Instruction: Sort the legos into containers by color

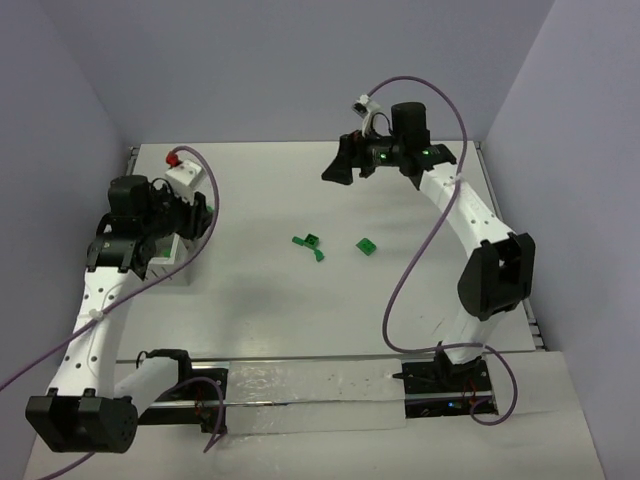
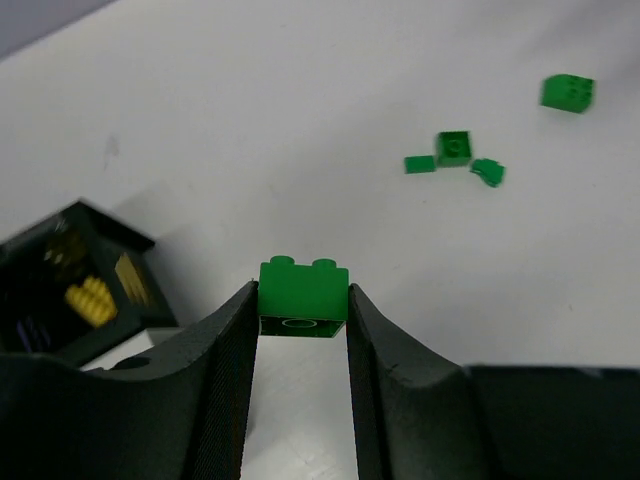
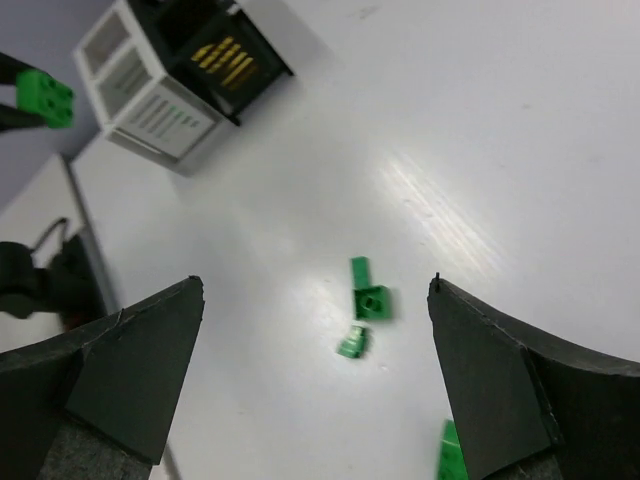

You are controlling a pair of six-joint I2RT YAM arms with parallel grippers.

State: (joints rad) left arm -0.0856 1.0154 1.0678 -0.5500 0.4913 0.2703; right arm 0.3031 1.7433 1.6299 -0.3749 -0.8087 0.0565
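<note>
Left pincer (image 2: 302,302) clamped on a green brick (image 2: 303,290), near the box (image 2: 85,262). Right pincer (image 3: 315,290) wide open, empty, above loose bricks (image 3: 371,301) on the tabletop (image 3: 480,150); their count is unclear.

Bright, even overhead light fills all three views. The bench (image 1: 300,320) carries only soft, faint shadows, and a pale glare streak crosses it in the right wrist view. Focus is fairly sharp only in the top external view.

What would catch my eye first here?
A small green brick pinched in the left gripper, held above the table near a black tray with a yellow brick inside. Mid-table, a few more green bricks lie loose, and the right gripper hangs open over the far side.
</note>
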